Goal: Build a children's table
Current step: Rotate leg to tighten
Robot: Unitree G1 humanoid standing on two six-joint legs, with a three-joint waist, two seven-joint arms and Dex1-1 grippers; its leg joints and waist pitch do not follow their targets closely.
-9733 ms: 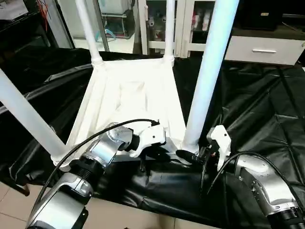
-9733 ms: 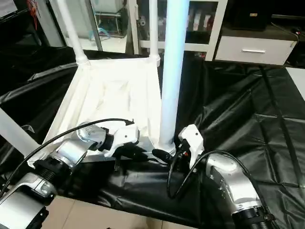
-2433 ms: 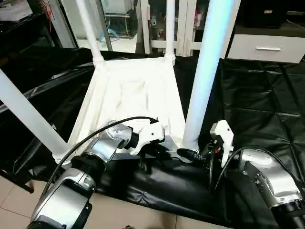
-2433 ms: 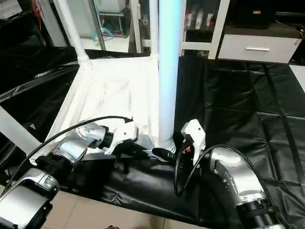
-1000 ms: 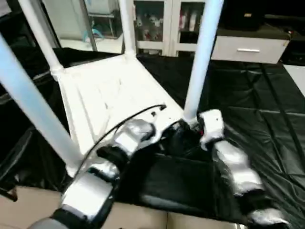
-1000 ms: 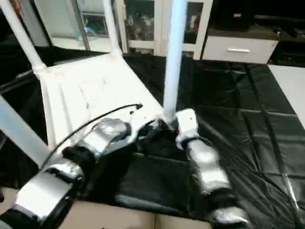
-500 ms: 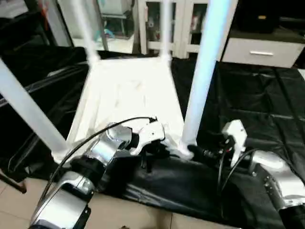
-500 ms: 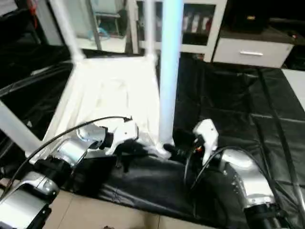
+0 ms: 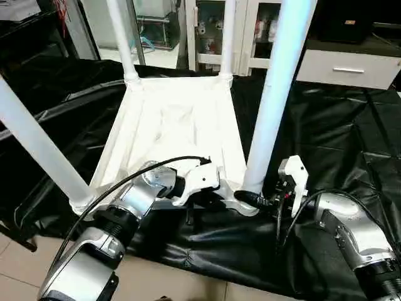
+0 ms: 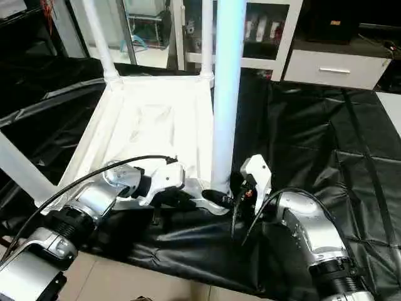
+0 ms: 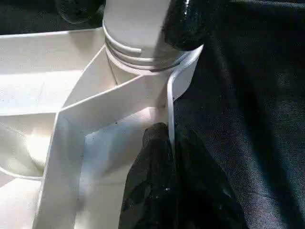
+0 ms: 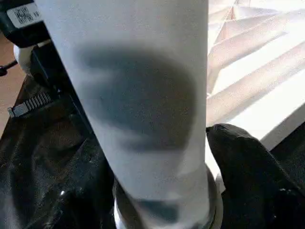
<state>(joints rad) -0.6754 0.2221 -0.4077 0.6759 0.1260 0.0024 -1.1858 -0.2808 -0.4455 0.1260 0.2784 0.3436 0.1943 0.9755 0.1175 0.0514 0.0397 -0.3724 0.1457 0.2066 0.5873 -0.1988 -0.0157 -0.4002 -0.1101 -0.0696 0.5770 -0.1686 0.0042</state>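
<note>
The children's table lies upside down, its white tabletop (image 9: 175, 125) with the ribbed underside up and four white legs standing in the corner sockets. My left gripper (image 9: 216, 202) is shut on the tabletop's thin near rim (image 11: 169, 95), close to the near right corner, one finger (image 11: 152, 162) on each side of the wall. My right gripper (image 9: 249, 199) comes in from the right at the foot of the near right leg (image 9: 276, 94). Its black fingers (image 12: 238, 157) lie against both sides of that leg (image 12: 138, 95), just above the socket collar.
The black-covered work surface (image 9: 338, 125) spreads around the tabletop, and its front edge drops to a tiled floor (image 9: 156, 279). A white drawer unit (image 9: 348, 66) and glass-door cabinets (image 9: 207, 31) stand behind. A black cable (image 9: 144, 172) loops over my left forearm.
The head camera swung and came back, shifting the whole picture. My right gripper has pushed a little further in around the foot of the leg. The left grip on the rim is unchanged.
</note>
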